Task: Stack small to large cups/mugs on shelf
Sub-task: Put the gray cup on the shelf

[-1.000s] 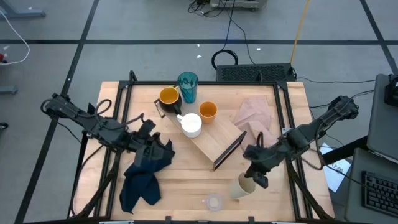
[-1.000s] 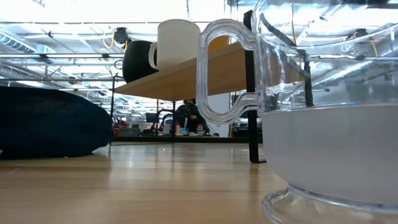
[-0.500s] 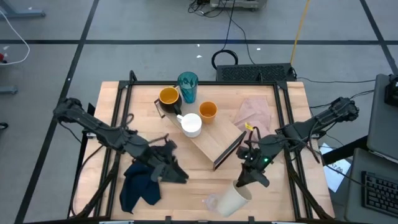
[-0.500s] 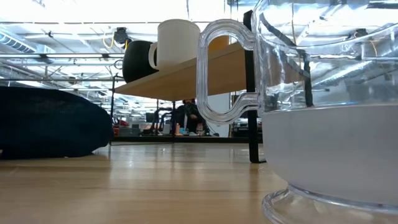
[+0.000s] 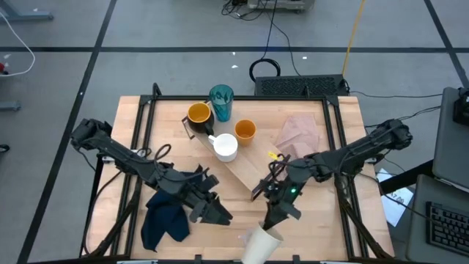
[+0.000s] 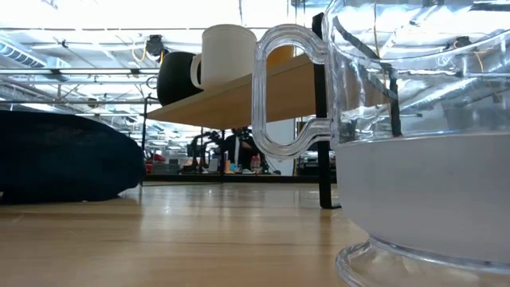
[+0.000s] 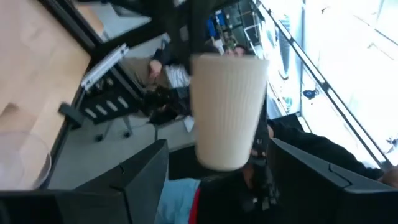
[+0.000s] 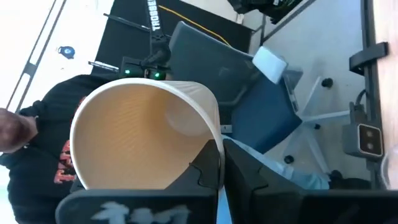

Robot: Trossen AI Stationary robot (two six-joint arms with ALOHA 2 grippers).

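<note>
My right gripper is shut on the beige-grey cup near the table's front edge. My left gripper stands open just left of it, fingers pointing at the cup without touching it. On the light-wood shelf stand the black mug with a yellow-orange inside, the teal tumbler, the small orange cup and the white mug. The small clear cup stands on the table right at the low camera; in the high view the beige cup mostly covers it. My right gripper pinches the beige-grey cup's wall at its rim, one finger inside the mouth and the other outside. The cup lies tilted on its side, mouth toward the gripper and base toward the near edge. It is held up off the table.
A dark blue cloth lies bunched at the near left, under my left arm. A pinkish cloth lies at the far right. A person in dark clothes shows beyond the near edge in both wrist views.
My right gripper has carried the beige-grey cup toward the near edge and leftward. My left gripper has opened, come off the dark blue cloth and gone right and nearward, toward the cup.
</note>
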